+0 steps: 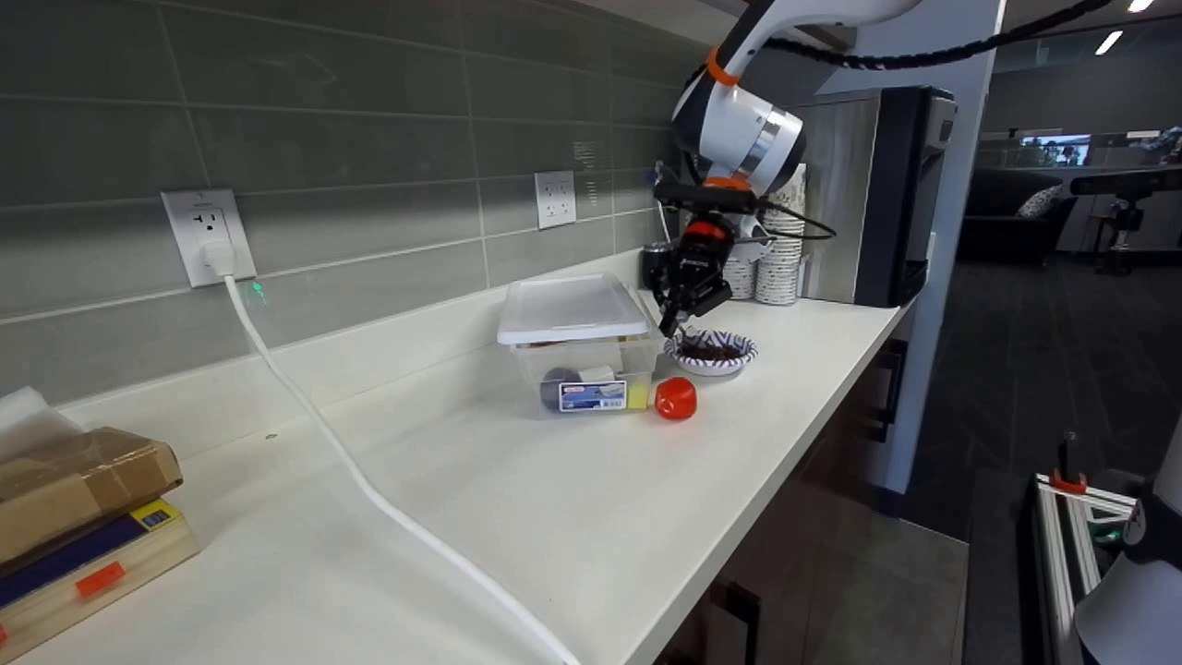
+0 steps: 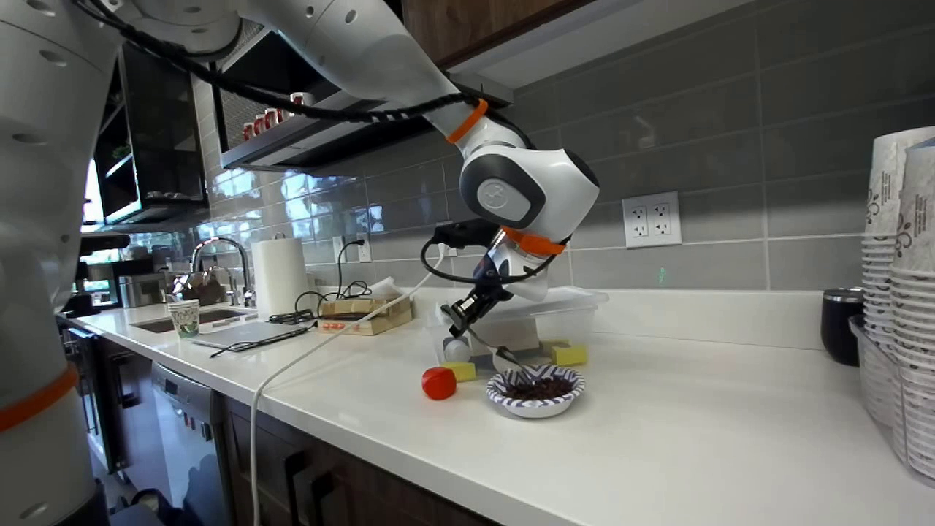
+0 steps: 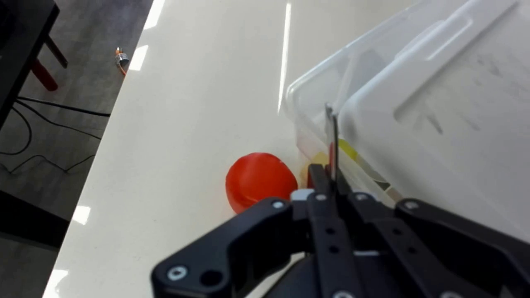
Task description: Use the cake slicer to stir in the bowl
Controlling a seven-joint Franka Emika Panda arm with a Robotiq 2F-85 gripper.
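Note:
The bowl (image 1: 711,368) is small and shallow with a blue-and-white patterned rim and dark brown bits inside. It stands on the counter in both exterior views (image 2: 535,411); it does not show in the wrist view. My gripper (image 2: 459,323) is shut on the handle of the metal cake slicer (image 2: 504,356), above and to one side of the bowl. The slicer slants down and its far end reaches into the bowl among the bits; how deep is unclear. In the wrist view, the slicer's handle (image 3: 334,145) rises between the closed fingertips (image 3: 327,176).
A red ball-like object (image 1: 676,398) lies near the bowl, beside a translucent lidded box (image 1: 577,309) close under my gripper. A white cable (image 1: 369,489) crosses the counter. Stacked paper cups (image 2: 913,351) stand at the side. The tiled wall (image 2: 679,175) rises behind.

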